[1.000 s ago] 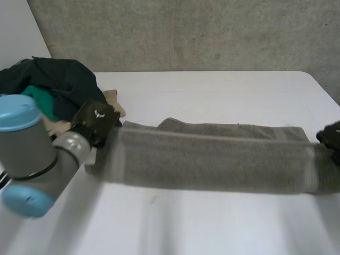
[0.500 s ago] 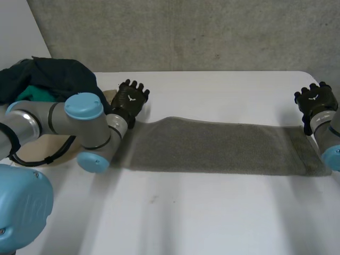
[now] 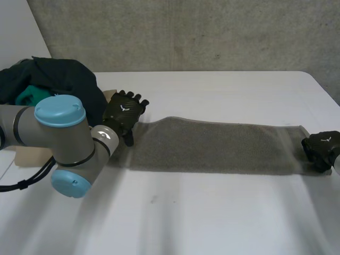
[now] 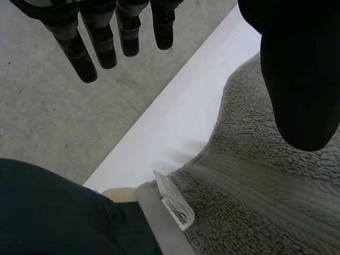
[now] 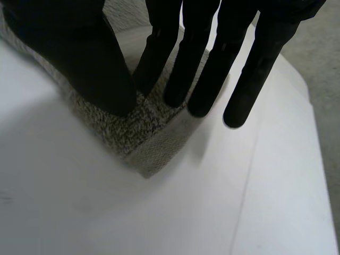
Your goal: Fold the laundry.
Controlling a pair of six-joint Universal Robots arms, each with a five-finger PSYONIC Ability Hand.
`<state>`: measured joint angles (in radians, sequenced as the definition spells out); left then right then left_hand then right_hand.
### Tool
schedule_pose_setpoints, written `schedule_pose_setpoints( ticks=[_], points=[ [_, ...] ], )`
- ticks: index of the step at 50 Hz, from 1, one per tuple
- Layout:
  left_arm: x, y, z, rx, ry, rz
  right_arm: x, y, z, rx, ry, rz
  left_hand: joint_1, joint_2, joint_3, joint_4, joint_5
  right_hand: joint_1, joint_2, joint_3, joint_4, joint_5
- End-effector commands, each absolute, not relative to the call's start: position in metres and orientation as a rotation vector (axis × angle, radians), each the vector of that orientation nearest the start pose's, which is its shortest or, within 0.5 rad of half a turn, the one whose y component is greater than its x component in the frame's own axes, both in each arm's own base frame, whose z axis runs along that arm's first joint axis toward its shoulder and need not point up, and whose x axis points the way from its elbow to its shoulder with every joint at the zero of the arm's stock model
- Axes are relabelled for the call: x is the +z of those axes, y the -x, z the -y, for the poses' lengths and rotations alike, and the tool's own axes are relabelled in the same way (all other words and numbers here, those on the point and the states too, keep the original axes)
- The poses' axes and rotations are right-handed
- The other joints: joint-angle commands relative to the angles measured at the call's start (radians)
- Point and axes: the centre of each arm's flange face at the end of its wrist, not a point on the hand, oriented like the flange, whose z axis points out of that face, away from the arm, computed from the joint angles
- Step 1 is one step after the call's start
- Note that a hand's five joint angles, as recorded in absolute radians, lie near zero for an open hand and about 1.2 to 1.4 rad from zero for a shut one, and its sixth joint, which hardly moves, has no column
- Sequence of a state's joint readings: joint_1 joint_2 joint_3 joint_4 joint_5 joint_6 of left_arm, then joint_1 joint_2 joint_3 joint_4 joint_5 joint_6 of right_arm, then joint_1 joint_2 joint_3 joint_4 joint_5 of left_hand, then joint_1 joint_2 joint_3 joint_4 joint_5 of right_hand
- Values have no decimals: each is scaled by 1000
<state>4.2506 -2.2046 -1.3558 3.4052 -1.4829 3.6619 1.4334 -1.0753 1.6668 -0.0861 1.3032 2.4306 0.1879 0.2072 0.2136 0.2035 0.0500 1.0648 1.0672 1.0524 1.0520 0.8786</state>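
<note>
A long grey towel (image 3: 212,146) lies flat across the white table (image 3: 212,218), stretched from left to right. My left hand (image 3: 123,112) hovers just above the towel's left end with its fingers (image 4: 101,42) straight and spread, holding nothing. Under that hand the towel (image 4: 255,202) shows a white label (image 4: 175,204) at its edge. My right hand (image 3: 321,147) is down on the towel's near right corner. There the thumb (image 5: 79,58) and the fingers (image 5: 175,69) press together on the towel (image 5: 143,133), pinching it near the corner.
A heap of dark clothes (image 3: 53,85) with a teal piece sits at the table's back left, right beside the towel's left end (image 4: 53,212). My left arm's elbow (image 3: 64,143) stands over the table's left part. A concrete wall runs behind the far edge.
The towel was in motion a second ago, then lay flat with both hands raised and open. The left hand has since drawn back a little; the right hand has dropped onto the right corner and closed.
</note>
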Motion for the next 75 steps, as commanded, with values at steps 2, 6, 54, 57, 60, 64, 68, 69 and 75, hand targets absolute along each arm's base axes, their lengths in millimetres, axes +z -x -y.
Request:
schedule_pose_setpoints(
  ticks=[2, 6, 54, 57, 60, 64, 68, 69, 75],
  points=[
    [172, 303, 309, -2068, -1188, -2073, 131, -78, 369, -1908, 983, -2822, -13, -33, -39, -29, -50, 331, 329, 344, 344, 343],
    [186, 295, 306, -2090, -1166, -2054, 161, -45, 380, -2128, 1051, -2879, -13, -33, -39, -29, -50, 331, 329, 344, 344, 343],
    [206, 288, 273, -2161, -1116, -2120, 165, -278, 253, -1838, 1271, -1990, -13, -33, -39, -29, -50, -890, -893, -878, -877, -879],
    [203, 292, 269, -2158, -1138, -2126, 150, -252, 260, -1708, 1246, -2166, -13, -33, -39, -29, -50, -890, -893, -878, -877, -879],
    [201, 294, 266, -2157, -1154, -2130, 133, -228, 270, -1663, 1305, -2287, -13, -33, -39, -29, -50, -890, -893, -878, -877, -879],
    [199, 295, 264, -2151, -1160, -2136, 125, -199, 288, -1718, 1351, -2419, -13, -33, -39, -29, -50, 317, 315, 330, 330, 329],
    [200, 295, 264, -2150, -1160, -2136, 136, -187, 311, -1973, 1303, -2429, -13, -33, -39, -29, -50, 331, 329, 344, 344, 343],
    [200, 295, 263, -2150, -1161, -2136, 140, -188, 314, -2024, 1298, -2410, -13, -33, -39, -29, -50, 331, 329, 344, 344, 343],
    [203, 294, 262, -2159, -1155, -2128, 179, -239, 294, -2209, 1404, -2072, -13, -33, -39, -29, -50, 331, 329, 344, 344, 343]
  ],
)
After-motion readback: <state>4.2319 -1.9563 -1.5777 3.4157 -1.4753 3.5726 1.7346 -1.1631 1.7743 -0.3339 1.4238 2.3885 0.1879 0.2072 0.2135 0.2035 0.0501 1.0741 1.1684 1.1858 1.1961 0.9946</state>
